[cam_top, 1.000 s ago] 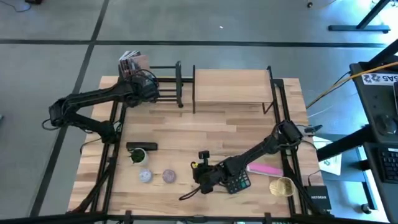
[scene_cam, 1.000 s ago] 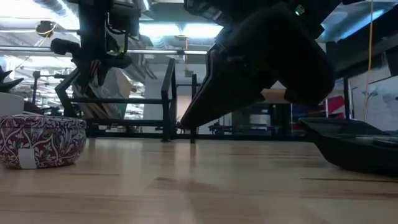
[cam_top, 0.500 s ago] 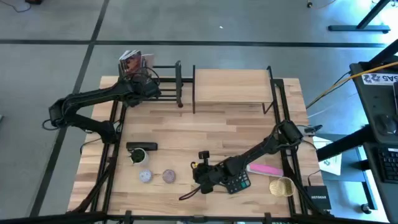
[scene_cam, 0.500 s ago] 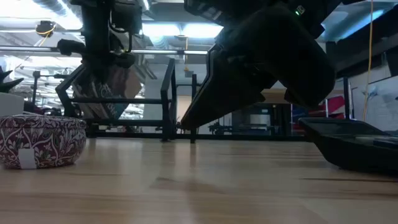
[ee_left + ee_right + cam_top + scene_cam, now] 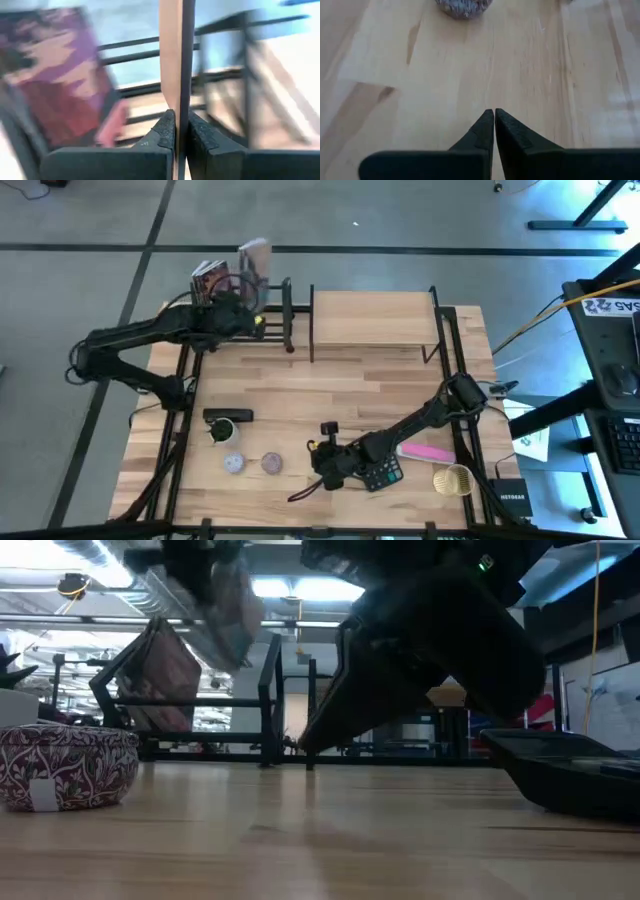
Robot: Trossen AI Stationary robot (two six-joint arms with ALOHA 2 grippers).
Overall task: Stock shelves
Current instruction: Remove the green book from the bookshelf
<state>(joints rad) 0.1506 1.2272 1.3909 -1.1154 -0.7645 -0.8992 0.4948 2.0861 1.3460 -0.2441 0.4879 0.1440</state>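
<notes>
One book up: I've got a thin book (image 5: 254, 260) pinched edge-on in the left gripper (image 5: 181, 131), jaws closed on its upper edge, held above the black book rack (image 5: 268, 315) at the far left of the counter (image 5: 330, 400).
Rack contents: a patterned book (image 5: 208, 280) leans at the rack's outer end; the bays nearer the wooden shelf (image 5: 372, 318) look free.
Wooden shelf: sits just beside the rack at the far edge, top board bare from above.
Right side: right gripper (image 5: 494, 125) parked low over the near counter, jaws closed on nothing, beside the calculator (image 5: 381, 473).
Risk one, I reckon: the grip is only on a narrow strip of the book, so it could pivot or slip as I lower it.
Risk two: the book's edge could catch a rack bar instead of dropping between bars, and shove the light rack.
Risk three: it may knock the leaning book off the back of the counter.
Risk four: let go too upright, it could topple.
Blur warning: the left wrist view is smeared, so I can't judge the gap to the bars.
</notes>
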